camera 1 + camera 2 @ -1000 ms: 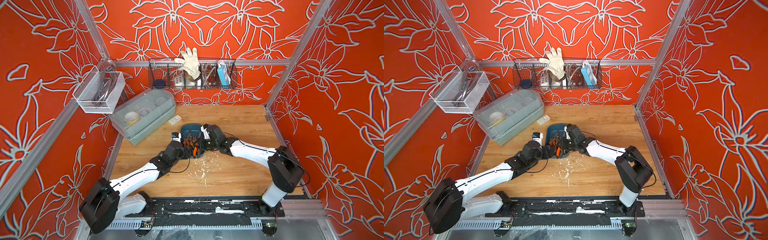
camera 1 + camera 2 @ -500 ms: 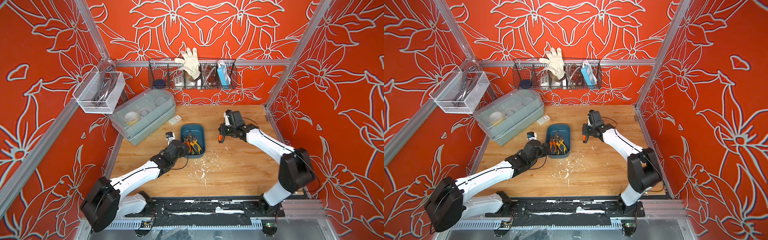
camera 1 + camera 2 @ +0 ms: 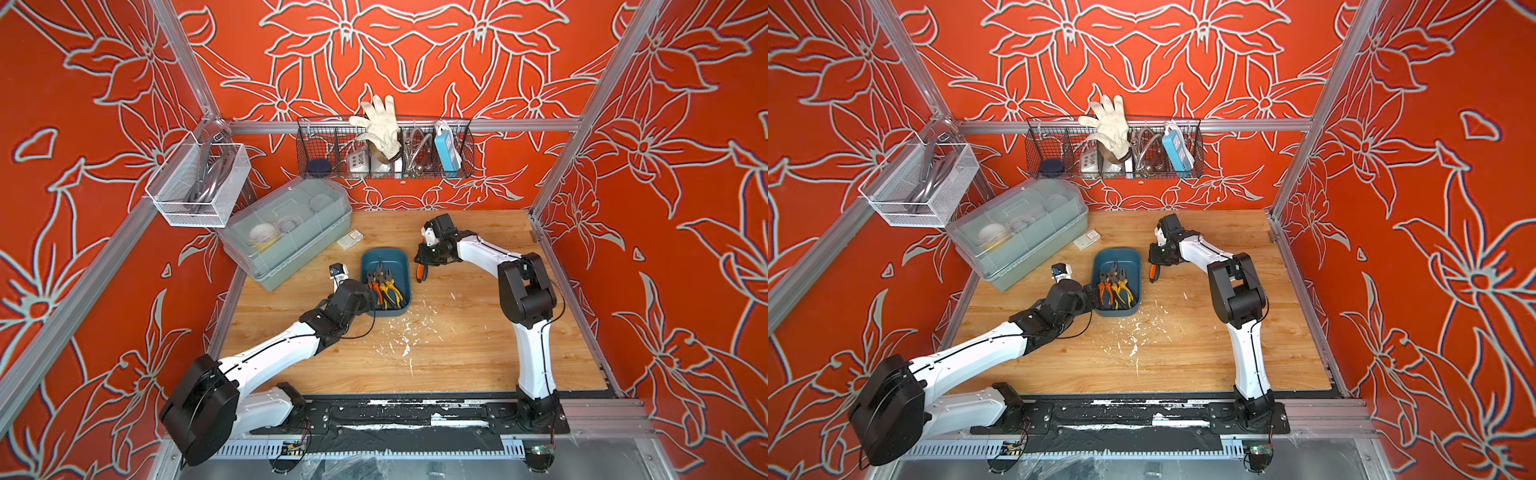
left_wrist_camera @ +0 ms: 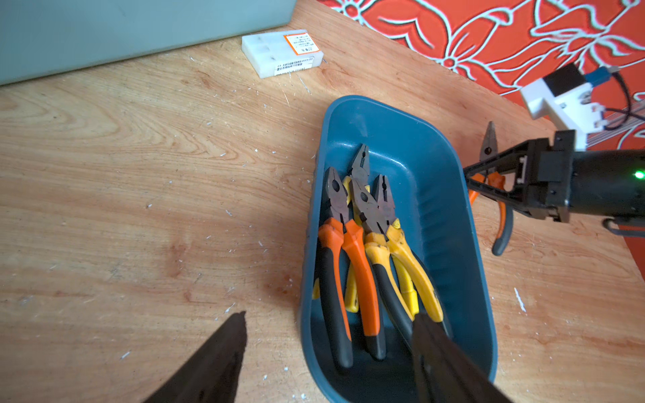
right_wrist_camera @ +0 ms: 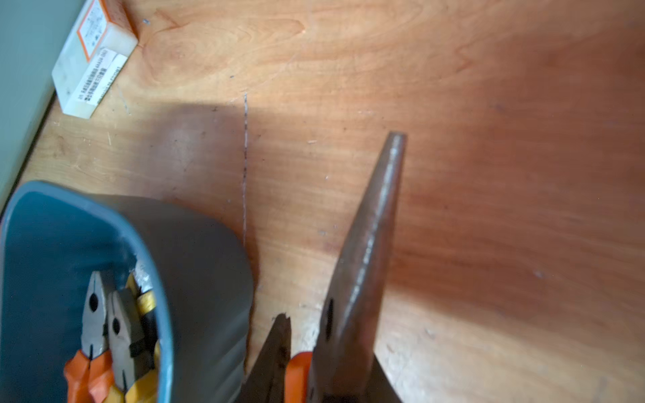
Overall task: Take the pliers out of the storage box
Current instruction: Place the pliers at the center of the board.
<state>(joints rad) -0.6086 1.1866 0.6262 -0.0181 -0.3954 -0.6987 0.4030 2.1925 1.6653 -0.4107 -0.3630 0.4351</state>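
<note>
**Right gripper (image 3: 422,264) pinches orange-handled pliers (image 3: 419,275) outside the box (image 3: 384,254)**

A second ago both grippers crowded over the box. Since then the right arm has pulled clear to the box's 3 o'clock side with one pair in its grip. Half a second ago it stood farther off on that side, and now the pair hangs just beside the box wall, apart from it. The left gripper (image 4: 328,316) has hardly moved and is still at the box's 8 o'clock side. The box, the grey bin (image 3: 291,232) and the white case (image 3: 350,239) have not shifted.

The right gripper's fingers are pressed together on the pliers where the orange grips begin. The dark nose points toward 12 o'clock and the handles trail toward 6 o'clock, low over the table (image 3: 457,353). I cannot tell whether the handle ends touch the wood.

The left gripper is spread wide and holds nothing. One finger (image 4: 446,359) reaches over the handle ends inside the box and the other hangs outside over bare table. Whether the inner finger touches a handle cannot be told.

Four pliers (image 4: 370,216) lie in the box, one with orange-and-black handles and three with yellow-and-black. They lie side by side along its 9 o'clock wall, noses toward 12 o'clock. The box sits near the middle of the table, with the bin at its 10 o'clock and the case at its 11 o'clock
</note>
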